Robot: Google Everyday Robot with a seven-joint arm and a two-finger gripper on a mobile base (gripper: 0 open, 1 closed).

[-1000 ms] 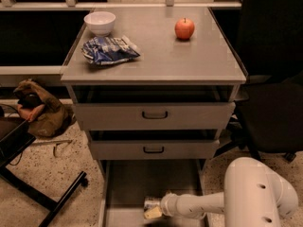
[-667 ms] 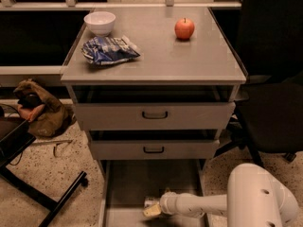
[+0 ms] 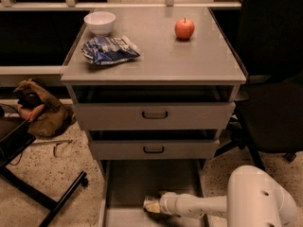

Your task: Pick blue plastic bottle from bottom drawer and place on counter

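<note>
The bottom drawer (image 3: 142,178) is pulled out at the foot of the cabinet, showing its flat grey floor. My white arm reaches in from the lower right, and the gripper (image 3: 152,205) sits low over the drawer floor, near its front and left of centre. The blue plastic bottle is hidden; only a pale shape shows at the gripper's tip, and I cannot tell what it is. The counter (image 3: 161,56) is the broad grey top of the cabinet, far above the gripper.
On the counter stand a white bowl (image 3: 100,22), a blue-and-white snack bag (image 3: 110,50) and a red apple (image 3: 184,28). Two shut drawer fronts (image 3: 154,115) sit above the open drawer. A brown bag (image 3: 40,110) and a black stand leg (image 3: 42,200) lie left; a dark chair (image 3: 272,108) stands right.
The gripper stays low in the bottom drawer, almost where it was. Nothing on the counter has moved.
</note>
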